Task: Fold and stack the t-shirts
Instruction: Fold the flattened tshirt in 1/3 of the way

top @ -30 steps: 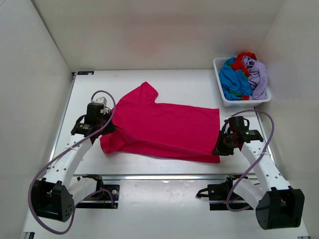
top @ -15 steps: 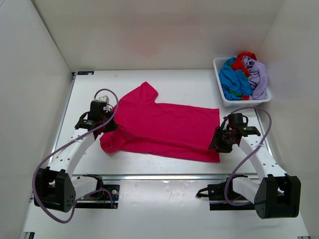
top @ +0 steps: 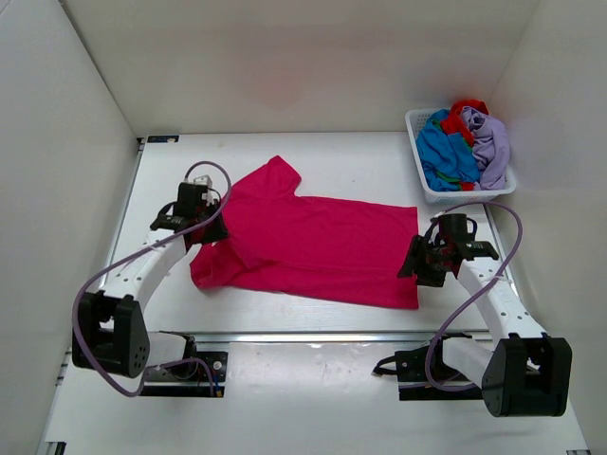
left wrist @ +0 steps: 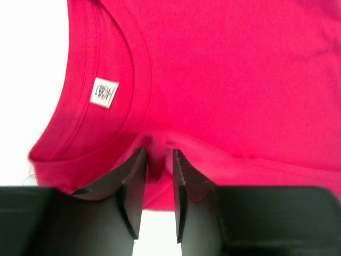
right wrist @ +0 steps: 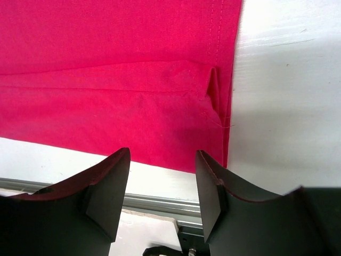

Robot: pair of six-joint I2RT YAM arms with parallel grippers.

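Four t-shirts, one basket, two arms.

The magenta t-shirt covers the middle of the table, leaving bare strips behind it, in front of it and along both sides where a gripper could pass. The white basket, heaped with other t-shirts, blocks the far right corner, and walls close the table on 3 sides. The left gripper is opening over cloth at the collar, while the right gripper hangs with jaws apart over the hem corner, with bare table to its right
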